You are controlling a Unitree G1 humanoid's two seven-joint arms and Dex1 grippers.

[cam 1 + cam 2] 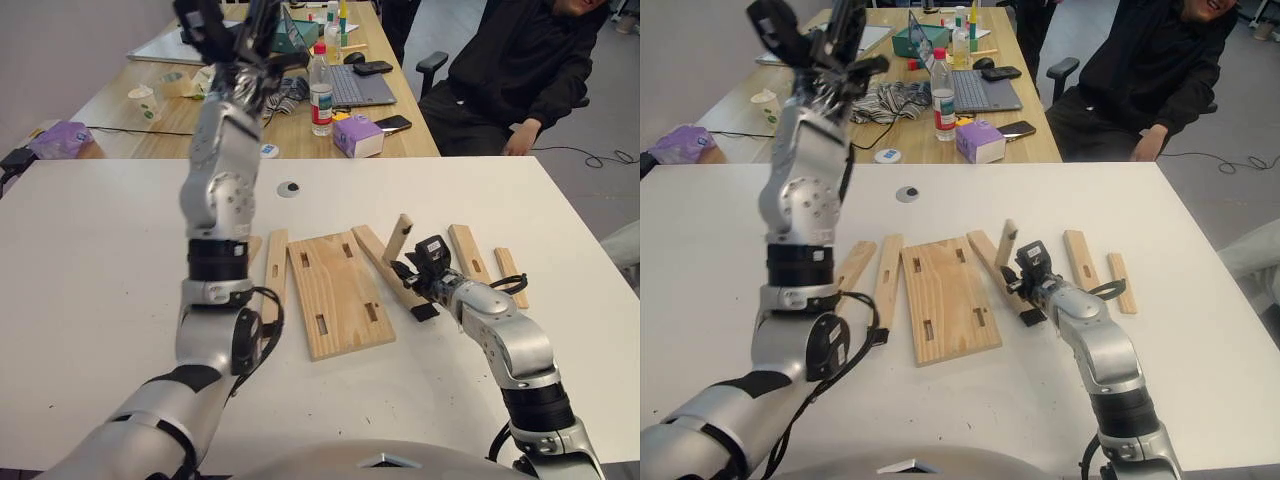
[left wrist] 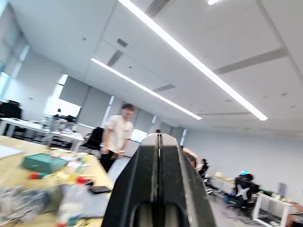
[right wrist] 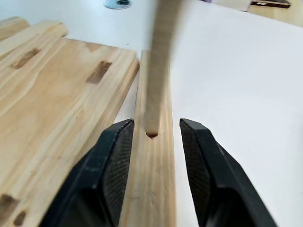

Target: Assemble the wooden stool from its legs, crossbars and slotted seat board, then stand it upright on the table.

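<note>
The slotted seat board lies flat at the table's middle. Just right of it lies a leg with a short crossbar standing tilted in its slot. My right gripper is open and low over this leg, its fingers on either side of it just short of the crossbar. Two more legs lie left of the board, and two pieces lie to the right. My left gripper is raised high above the table, shut and holding nothing.
A small round disc lies on the white table behind the board. Beyond it a wooden desk carries a bottle, a laptop and a tissue box. A person sits at the back right.
</note>
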